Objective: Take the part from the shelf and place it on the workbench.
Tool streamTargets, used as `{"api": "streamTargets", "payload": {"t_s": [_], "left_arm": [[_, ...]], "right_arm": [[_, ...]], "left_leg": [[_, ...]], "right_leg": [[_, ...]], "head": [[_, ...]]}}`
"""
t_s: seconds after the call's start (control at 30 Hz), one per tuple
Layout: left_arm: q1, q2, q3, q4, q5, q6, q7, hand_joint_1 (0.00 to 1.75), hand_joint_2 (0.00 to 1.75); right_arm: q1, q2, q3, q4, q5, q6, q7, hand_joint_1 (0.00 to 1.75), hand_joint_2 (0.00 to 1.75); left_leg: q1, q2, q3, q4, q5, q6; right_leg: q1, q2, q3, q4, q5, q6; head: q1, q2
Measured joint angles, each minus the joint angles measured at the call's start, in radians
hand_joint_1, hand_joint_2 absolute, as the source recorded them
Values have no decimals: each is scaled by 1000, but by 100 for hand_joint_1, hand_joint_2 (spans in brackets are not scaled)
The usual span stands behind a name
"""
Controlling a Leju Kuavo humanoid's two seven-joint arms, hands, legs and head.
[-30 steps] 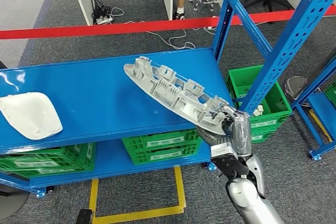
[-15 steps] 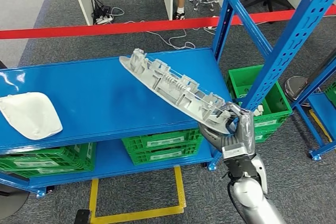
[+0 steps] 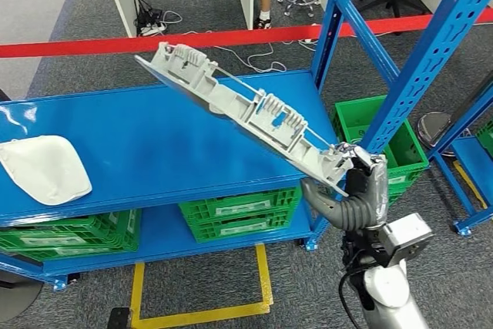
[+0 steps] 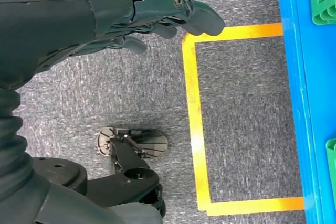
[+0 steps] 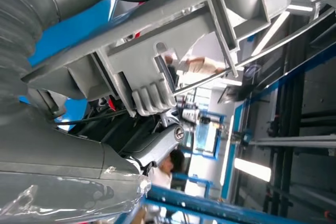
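A long grey ribbed plastic part (image 3: 244, 109) hangs tilted in the air above the blue shelf (image 3: 145, 144), its far end raised toward the back left. My right hand (image 3: 351, 194) grips its near end past the shelf's front right corner. In the right wrist view the part (image 5: 166, 40) runs close across the picture beside my right hand (image 5: 59, 145). My left hand (image 4: 166, 14) hangs over grey carpet with its fingers loosely curled and nothing in them.
A white moulded panel (image 3: 43, 167) lies on the shelf's left end. Green crates (image 3: 238, 213) sit on the lower shelf, another green crate (image 3: 377, 144) stands at the right. Blue shelf uprights (image 3: 407, 75) rise close to my right hand. Yellow floor tape (image 3: 197, 313) marks the carpet.
My right hand has tipped the part it holds in the air, so its far end swung up and to the left. The hand itself moved slightly right and toward me.
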Motion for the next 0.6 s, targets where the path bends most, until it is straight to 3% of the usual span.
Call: {"api": "streamTargets", "payload": {"t_s": [0.2, 0.6], "left_arm": [[1, 1, 2, 0, 14, 1, 9, 0, 175], [1, 12, 2, 0, 29, -10, 13, 0, 175]], "right_arm": [[15, 0, -15, -53, -208, 158, 38, 175, 175], [32, 0, -56, -108, -280, 252, 41, 175, 175]], "left_leg": [[0, 0, 0, 0, 0, 0], [-3, 0, 0, 0, -1, 2]], "right_leg": [[0, 0, 0, 0, 0, 0], [-4, 0, 0, -1, 0, 1]], "head": [[0, 0], [0, 0]]}}
